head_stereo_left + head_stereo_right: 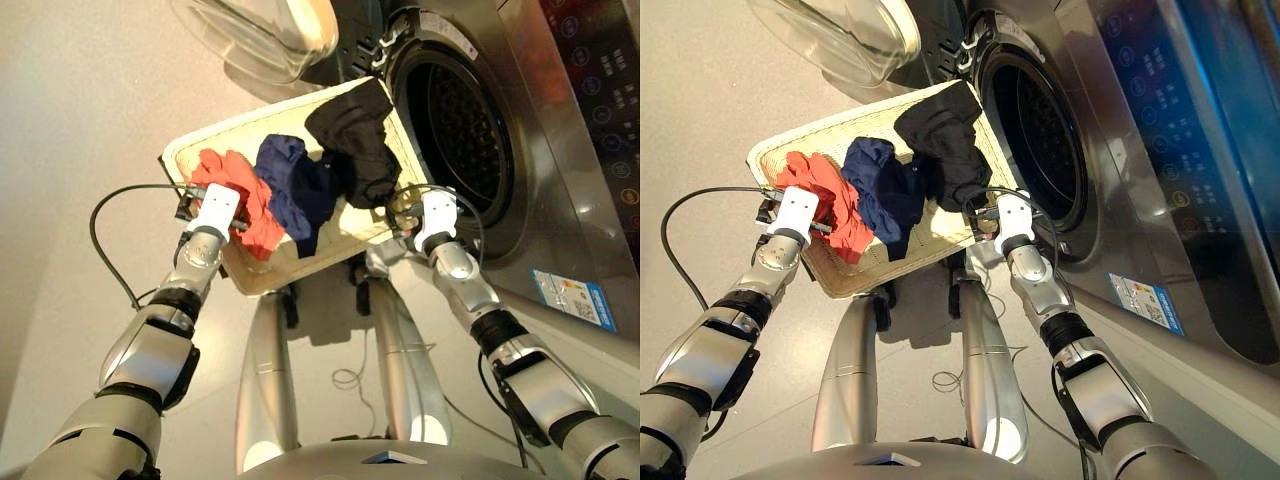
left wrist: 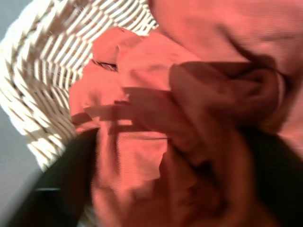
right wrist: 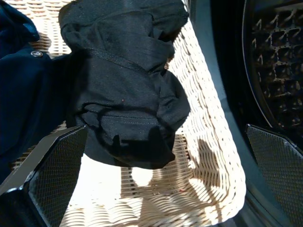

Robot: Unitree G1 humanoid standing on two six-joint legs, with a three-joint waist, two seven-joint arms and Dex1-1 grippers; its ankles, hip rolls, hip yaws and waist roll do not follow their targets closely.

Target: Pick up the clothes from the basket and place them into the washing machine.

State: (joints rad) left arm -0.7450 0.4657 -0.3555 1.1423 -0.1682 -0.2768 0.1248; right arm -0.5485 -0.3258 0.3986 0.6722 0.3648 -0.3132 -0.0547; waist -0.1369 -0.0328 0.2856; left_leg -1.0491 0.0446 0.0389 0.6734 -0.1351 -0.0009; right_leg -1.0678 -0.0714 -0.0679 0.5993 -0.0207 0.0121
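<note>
Three garments lay in the basket [image 1: 262,278] before the open washing machine [image 1: 500,120].
The right gripper [image 3: 156,175] gaped wide above the black garment [image 3: 125,85]; the left gripper [image 1: 212,212] sat on the coral-red one [image 2: 156,142], its grip impossible to tell.

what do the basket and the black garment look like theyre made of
The basket looks like cream-white woven wicker: interlaced strands show across its floor and rim, with a matte finish. The black garment looks like soft matte knit fabric, perhaps cotton; it folds and creases limply and shows stitched seams. The exact fibre cannot be told.
</note>
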